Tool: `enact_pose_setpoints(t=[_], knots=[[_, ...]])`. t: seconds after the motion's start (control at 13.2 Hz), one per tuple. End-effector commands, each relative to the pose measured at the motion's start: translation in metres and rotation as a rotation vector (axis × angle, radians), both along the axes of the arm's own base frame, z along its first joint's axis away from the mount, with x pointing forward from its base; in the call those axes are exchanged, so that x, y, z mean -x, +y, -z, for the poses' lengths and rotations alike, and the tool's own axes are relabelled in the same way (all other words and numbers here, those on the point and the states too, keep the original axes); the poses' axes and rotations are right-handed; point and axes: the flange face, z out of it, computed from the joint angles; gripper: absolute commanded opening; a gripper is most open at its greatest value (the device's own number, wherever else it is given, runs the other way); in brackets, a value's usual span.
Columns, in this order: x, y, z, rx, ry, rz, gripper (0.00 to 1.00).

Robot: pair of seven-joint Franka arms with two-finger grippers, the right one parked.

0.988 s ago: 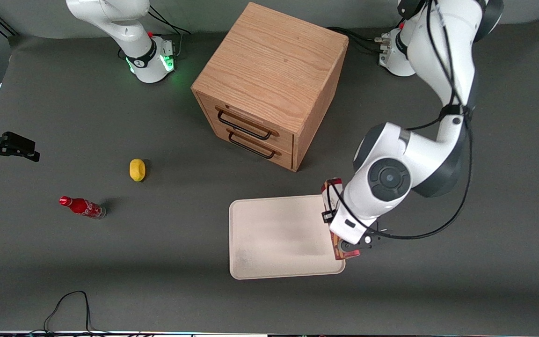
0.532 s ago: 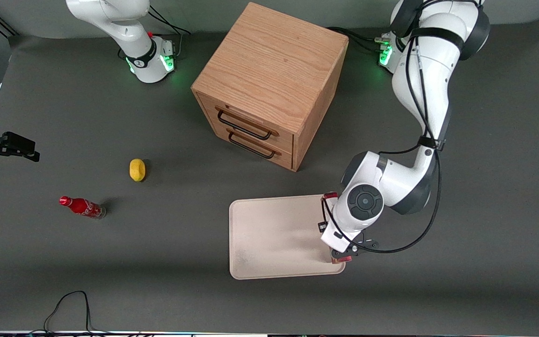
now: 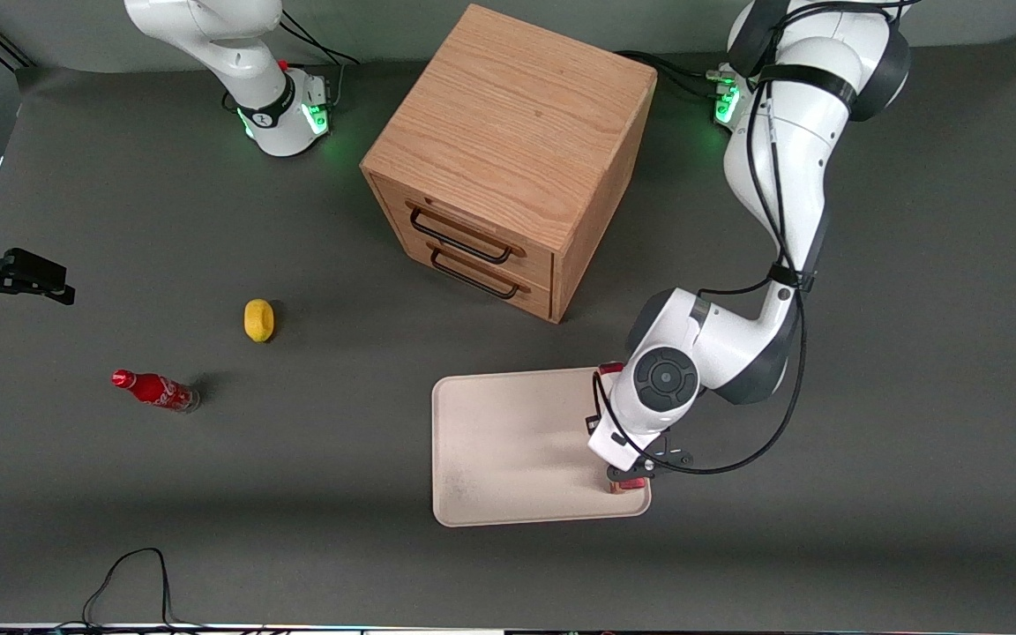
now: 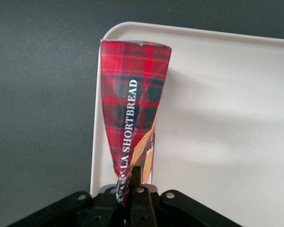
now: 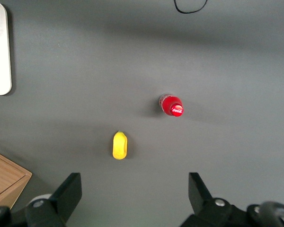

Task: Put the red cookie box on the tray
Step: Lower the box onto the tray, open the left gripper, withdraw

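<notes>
Gray tabletop below, my gripper (image 4: 132, 189) pinches the red cookie box (image 4: 134, 113) edgewise over the tray (image 4: 227, 123) rim; I'd shift inward before releasing.

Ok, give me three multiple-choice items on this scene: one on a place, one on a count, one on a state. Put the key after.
1. Where is the red cookie box?
A. Along the tray edge toward the working arm's end
B. On the wooden cabinet
C. Beside the red soda bottle

2. How many drawer handles does the cabinet show?
A. One
B. Two
C. Four

3. What is the claw doing?
A. Open above the lemon
B. Shut on the box
C. Open on bare table

Key: 1 A, the wrist view shows it standing on its narrow side over the tray's rim; 2 B, two black handles, one above the other; 3 B, its fingers pinch the box's middle.
</notes>
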Motion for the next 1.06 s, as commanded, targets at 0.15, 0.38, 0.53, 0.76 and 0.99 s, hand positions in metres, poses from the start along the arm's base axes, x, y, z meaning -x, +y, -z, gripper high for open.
enact_pose_setpoints(t=[0.15, 0.38, 0.53, 0.76, 0.99], knots=[[-0.005, 0.005, -0.004, -0.009, -0.022, 0.037, 0.00], [-0.003, 0.001, -0.001, -0.017, -0.024, 0.048, 0.99], [-0.003, 0.003, -0.016, -0.029, -0.025, 0.045, 1.00], [0.008, 0.017, -0.083, -0.063, 0.042, 0.029, 1.00], [0.039, 0.047, -0.210, -0.074, 0.090, 0.010, 1.00]])
